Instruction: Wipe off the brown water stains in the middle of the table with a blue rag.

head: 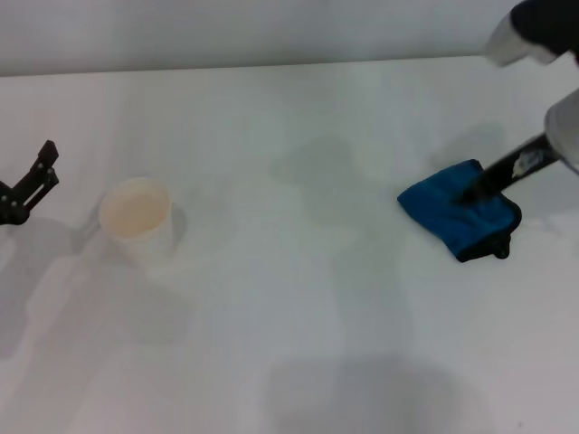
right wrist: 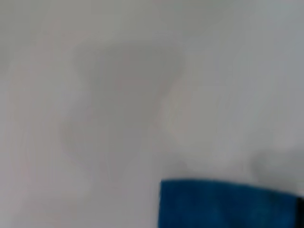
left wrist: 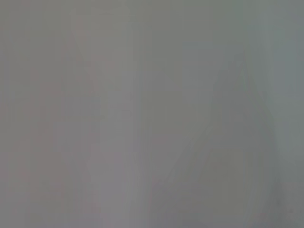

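My right hand (head: 475, 190) moves just above the blue rag (head: 457, 220), well right of the cup (head: 137, 217); its grip I cannot tell. No brown stain shows on the surface (head: 298, 344), so I may wipe wrongly.

No text, label, brand, number or sign can be read anywhere.
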`<state>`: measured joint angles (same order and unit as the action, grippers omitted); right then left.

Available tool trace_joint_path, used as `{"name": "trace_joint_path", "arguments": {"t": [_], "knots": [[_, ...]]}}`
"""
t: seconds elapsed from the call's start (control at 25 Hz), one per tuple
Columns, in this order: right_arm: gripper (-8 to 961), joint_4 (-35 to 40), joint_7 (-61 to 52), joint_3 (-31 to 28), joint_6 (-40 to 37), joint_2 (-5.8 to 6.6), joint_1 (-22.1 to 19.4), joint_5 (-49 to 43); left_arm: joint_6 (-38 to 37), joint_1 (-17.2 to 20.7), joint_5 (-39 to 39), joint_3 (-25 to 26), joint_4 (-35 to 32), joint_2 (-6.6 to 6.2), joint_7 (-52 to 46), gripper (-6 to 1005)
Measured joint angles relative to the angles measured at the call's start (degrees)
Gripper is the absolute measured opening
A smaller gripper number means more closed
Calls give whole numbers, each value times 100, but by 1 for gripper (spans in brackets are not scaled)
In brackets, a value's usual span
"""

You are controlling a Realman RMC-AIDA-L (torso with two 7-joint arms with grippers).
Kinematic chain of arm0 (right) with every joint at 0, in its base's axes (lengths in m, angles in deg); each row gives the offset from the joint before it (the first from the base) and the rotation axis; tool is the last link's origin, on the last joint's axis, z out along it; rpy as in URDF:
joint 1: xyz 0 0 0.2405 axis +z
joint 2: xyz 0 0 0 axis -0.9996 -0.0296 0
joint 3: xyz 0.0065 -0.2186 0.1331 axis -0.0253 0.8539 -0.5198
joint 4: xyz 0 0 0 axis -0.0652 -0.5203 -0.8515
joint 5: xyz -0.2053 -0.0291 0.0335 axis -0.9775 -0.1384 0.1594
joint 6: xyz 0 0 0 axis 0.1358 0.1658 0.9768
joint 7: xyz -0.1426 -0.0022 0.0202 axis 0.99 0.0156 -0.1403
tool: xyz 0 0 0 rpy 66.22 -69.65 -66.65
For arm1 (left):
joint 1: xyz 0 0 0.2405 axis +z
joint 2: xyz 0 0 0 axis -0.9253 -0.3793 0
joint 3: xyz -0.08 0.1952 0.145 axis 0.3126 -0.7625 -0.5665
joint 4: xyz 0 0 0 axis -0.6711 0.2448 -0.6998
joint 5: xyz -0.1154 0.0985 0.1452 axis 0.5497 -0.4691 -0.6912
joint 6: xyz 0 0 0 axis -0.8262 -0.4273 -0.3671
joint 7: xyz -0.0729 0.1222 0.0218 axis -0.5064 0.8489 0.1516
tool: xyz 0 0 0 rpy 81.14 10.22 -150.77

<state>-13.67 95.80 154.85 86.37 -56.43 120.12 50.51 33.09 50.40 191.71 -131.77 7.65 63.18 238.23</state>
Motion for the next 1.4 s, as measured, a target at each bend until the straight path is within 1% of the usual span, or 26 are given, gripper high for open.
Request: {"name": "trace_joint_path", "arguments": {"t": [0.16,0.32,0.48,0.6,0.64,0.68,0.76,0.88,0.96,1.04,1.2,1.28,1.4], "knots": [[465,297,192,-397,-19,-3,-163,291,-16,0,0,3,2,6,0,877],[465,345,591,-876,-268,-2,-341,886,-17,-1,0,17,-1,16,0,879],[465,274,1261,-1291,-664,2,-622,1732,-21,-3,3,18,4,13,0,878],[466,188,1960,-1435,-930,2,-854,2533,-26,-8,8,18,4,4,0,878],[466,43,2482,-1519,-1082,1,-979,3135,-26,-9,10,18,2,2,0,877],[466,43,2482,-1519,-1082,1,-979,3135,-26,-9,13,18,0,1,0,877],[466,-188,3100,-1675,-1177,0,-1076,3809,-27,2,17,18,-2,0,0,877],[466,-869,4291,-2036,-1185,11,-1180,5060,-26,45,21,18,-2,-1,4,877],[466,-1302,5001,-2271,-1183,26,-1230,5635,-27,56,27,18,-3,-3,13,878],[466,-1703,5603,-2568,-1169,33,-1255,5950,-26,46,31,18,-3,-3,16,878],[465,-2394,6825,-3146,-1062,22,-1230,6253,-26,21,36,18,-3,-3,18,878],[465,-2802,7566,-3292,-935,21,-1220,6570,-27,19,36,22,-3,-3,22,877],[465,-3617,9030,-3387,-607,18,-1242,7325,-29,28,36,51,-3,0,72,877]]}}
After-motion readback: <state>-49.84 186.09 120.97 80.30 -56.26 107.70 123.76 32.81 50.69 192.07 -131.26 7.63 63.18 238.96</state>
